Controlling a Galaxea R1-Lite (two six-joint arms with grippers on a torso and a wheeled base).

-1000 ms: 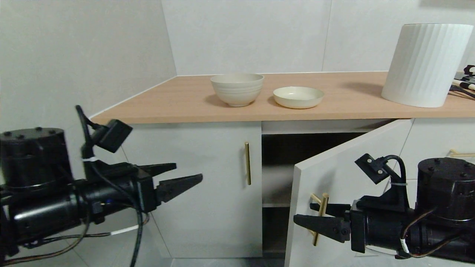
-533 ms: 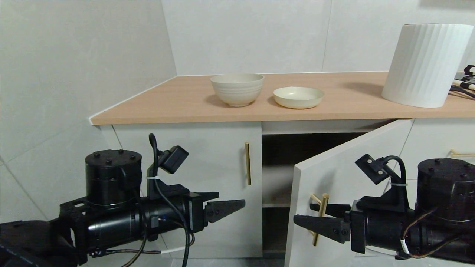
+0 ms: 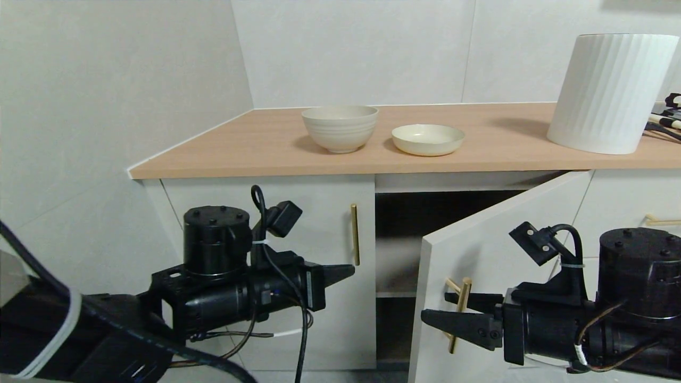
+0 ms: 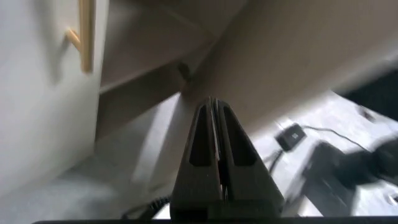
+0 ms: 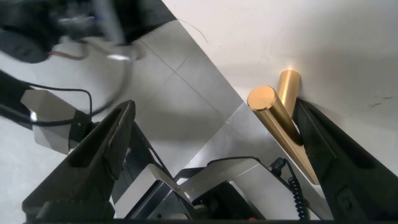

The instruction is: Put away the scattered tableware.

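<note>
A ribbed cream bowl and a shallow cream dish stand side by side on the wooden counter. Below the counter, my left gripper is shut and empty, its tip just left of the closed door's brass handle. In the left wrist view its fingers are pressed together, with that handle off to the side. My right gripper is open around the brass handle of the open cabinet door. The handle lies close to one finger of the right gripper.
A tall white ribbed container stands at the counter's right, with utensils behind it. The open cabinet shows a dark interior and a shelf. A wall closes the left side. Another brass handle sits far right.
My left arm has swung right and forward toward the closed door's handle, and its fingers have gone from open to shut. The right arm and the dishes have not moved.
</note>
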